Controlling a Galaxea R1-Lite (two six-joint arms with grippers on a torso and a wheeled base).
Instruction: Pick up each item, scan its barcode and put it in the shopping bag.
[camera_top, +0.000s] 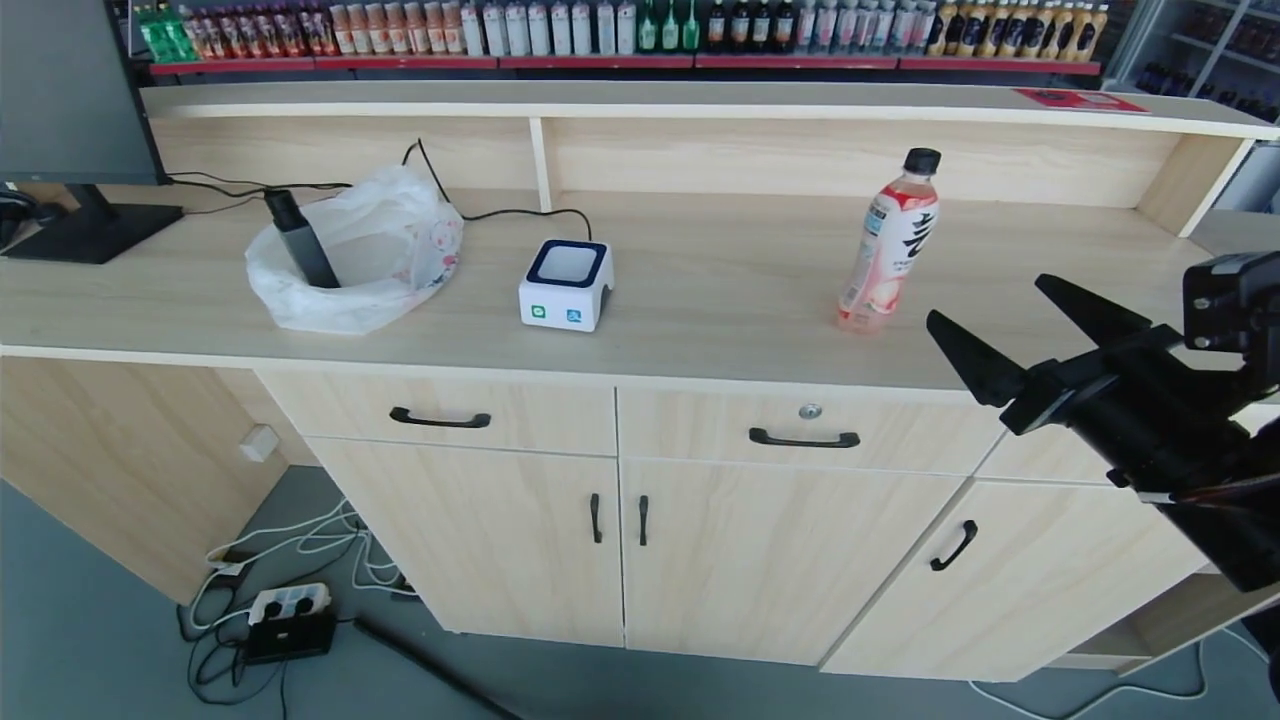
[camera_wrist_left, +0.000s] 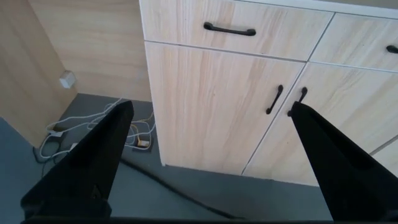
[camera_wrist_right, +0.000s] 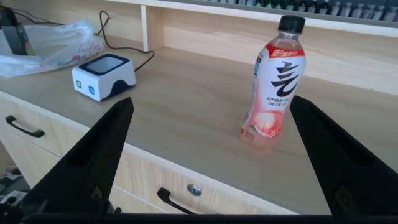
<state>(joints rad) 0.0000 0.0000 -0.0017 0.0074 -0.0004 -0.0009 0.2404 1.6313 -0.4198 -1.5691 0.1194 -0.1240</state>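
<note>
Right gripper (camera_top: 985, 298) hangs with both fingers spread wide, holding nothing, near the pink bottle (camera_top: 890, 245) standing upright on the wooden counter (camera_top: 700, 270), well right of the scanner (camera_top: 566, 285). Left of the scanner, a white bag (camera_top: 370, 250) holds 1 dark item (camera_top: 300, 240). Drink shelves (camera_top: 600, 25) line the wall behind. Left gripper (camera_wrist_left: 211, 104), equally wide and empty, faces cupboard doors (camera_wrist_left: 186, 87) and grey floor (camera_wrist_left: 205, 183).
</note>
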